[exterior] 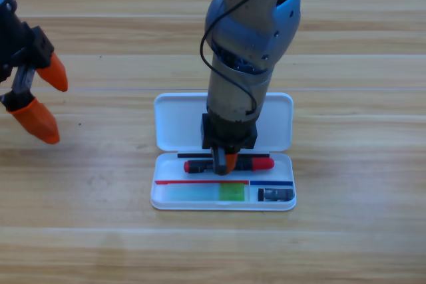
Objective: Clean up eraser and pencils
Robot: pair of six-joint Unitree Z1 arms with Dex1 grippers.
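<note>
Nearly done: the eraser (275,195) and green-ended block (208,193) lie in the case (173,121), mid-frame. The right gripper (225,161) sits on the red pencil (259,163) there; its jaws' state I cannot tell. The left gripper (40,98) waits at left, jaws spread.

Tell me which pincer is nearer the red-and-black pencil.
Right. The right pincer points straight down onto the red-and-black pencil inside the case. The left pincer waits open at the left edge, far off.

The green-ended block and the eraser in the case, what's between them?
In the high view, a thin white divider wall of the case separates the green-ended block from the eraser.
</note>
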